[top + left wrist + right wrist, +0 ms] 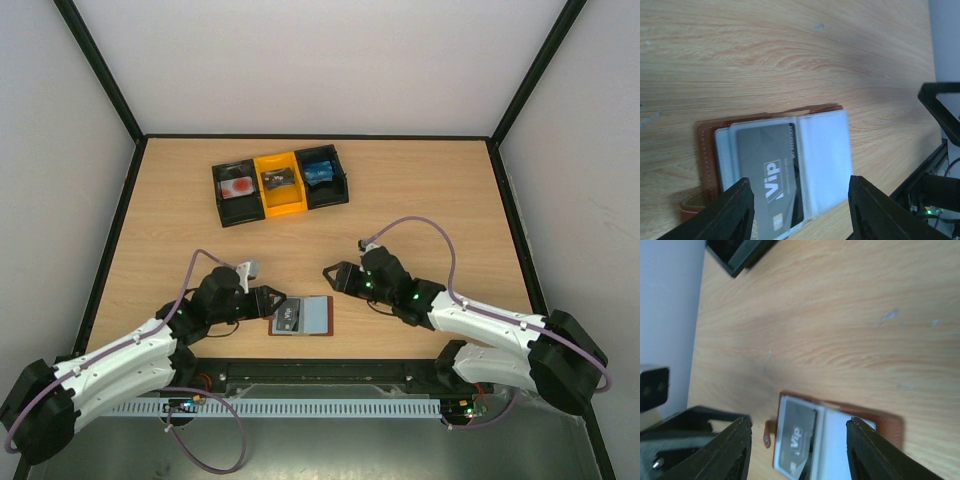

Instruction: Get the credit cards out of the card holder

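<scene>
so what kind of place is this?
Probably a lab robot test cell: wooden table boxed in by white walls and black frame posts, left arm and right arm bolted at its near edge, only a bin tray and card holder laid out.

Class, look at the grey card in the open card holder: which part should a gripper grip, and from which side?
Take the grey card by its inner edge beside the fold, coming in low from the right gripper's side. It lies flat in the open card holder, so probably only that side offers an edge to pinch and slide out across the fold.
</scene>
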Robot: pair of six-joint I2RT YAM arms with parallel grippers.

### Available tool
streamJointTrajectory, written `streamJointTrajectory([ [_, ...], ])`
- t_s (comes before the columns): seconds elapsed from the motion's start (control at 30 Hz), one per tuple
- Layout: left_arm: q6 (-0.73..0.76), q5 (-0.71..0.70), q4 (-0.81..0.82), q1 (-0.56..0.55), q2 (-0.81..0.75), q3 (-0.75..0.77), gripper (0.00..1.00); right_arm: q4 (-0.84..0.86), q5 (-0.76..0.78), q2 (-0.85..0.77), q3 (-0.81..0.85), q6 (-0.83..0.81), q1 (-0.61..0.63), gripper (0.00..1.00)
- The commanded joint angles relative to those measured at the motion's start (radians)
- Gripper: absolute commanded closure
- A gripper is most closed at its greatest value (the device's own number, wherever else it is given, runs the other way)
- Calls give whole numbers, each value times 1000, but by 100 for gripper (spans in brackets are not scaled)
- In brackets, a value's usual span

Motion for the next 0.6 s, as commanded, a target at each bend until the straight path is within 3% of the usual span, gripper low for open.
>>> streamJointTrajectory([
  [0.0,-26,-22,47,-3,42,-20,47,132,9,35,-25,63,73,50],
  [0.27,-32,-23,92,-3,83,-52,62,231,4,161,-18,93,153,56],
  [0.57,-41,-42,135,-3,138,-81,68,332,22,302,0,136,237,66],
])
